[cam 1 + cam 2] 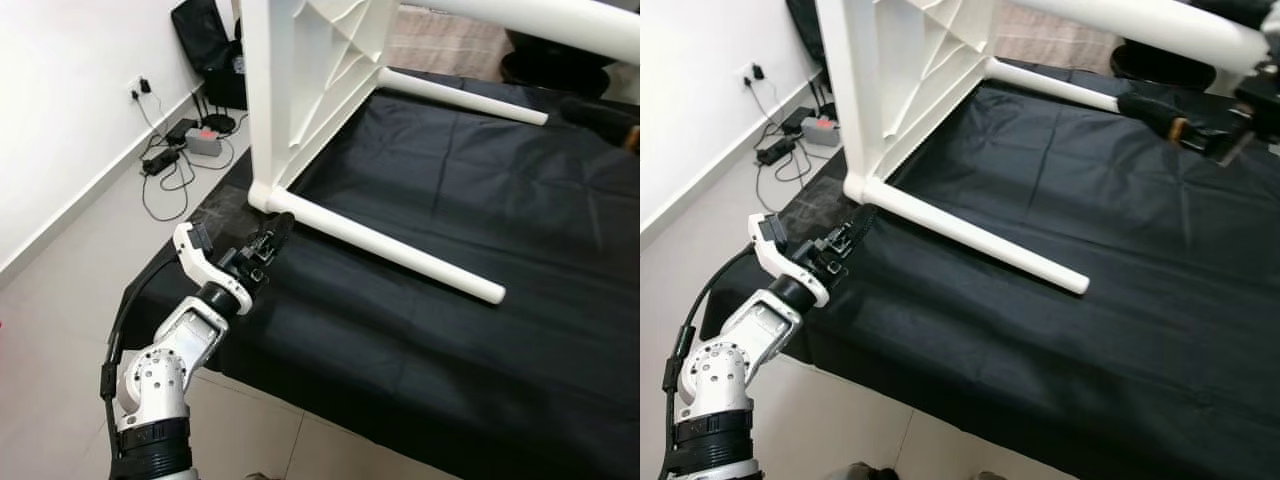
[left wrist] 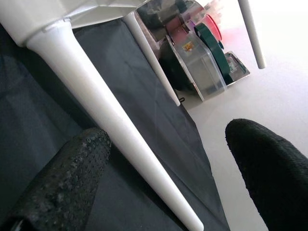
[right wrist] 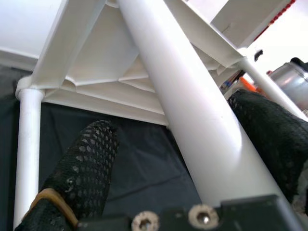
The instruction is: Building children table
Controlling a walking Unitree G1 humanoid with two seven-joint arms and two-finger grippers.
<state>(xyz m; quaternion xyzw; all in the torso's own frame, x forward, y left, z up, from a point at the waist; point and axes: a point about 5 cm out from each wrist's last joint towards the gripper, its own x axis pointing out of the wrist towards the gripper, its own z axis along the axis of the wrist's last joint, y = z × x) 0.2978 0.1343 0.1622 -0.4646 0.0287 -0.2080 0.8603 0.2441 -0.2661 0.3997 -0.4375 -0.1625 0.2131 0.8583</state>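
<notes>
A white plastic children's table (image 1: pixel 300 80) lies on its side on a black cloth (image 1: pixel 480 330); its top stands upright at the back left and its legs point right. The lower leg (image 1: pixel 390 250) rests along the cloth. My left gripper (image 1: pixel 272 238) is open, just in front of that leg's base, and the leg (image 2: pixel 110 125) runs on beyond its fingers without touching them. My right gripper (image 1: pixel 1145 108) reaches in from the right at the upper leg (image 1: pixel 1140 22). In the right wrist view that leg (image 3: pixel 192 110) passes between the open fingers (image 3: pixel 91 163), with a gap on one side.
The cloth's front edge (image 1: pixel 300 400) drops to a tiled floor. A power strip and cables (image 1: pixel 175 150) lie by the white wall on the left, with a black bag (image 1: pixel 205 40) behind them. Another table leg (image 1: pixel 460 98) lies farther back. Stacked containers (image 2: pixel 192 43) stand on a raised surface beyond.
</notes>
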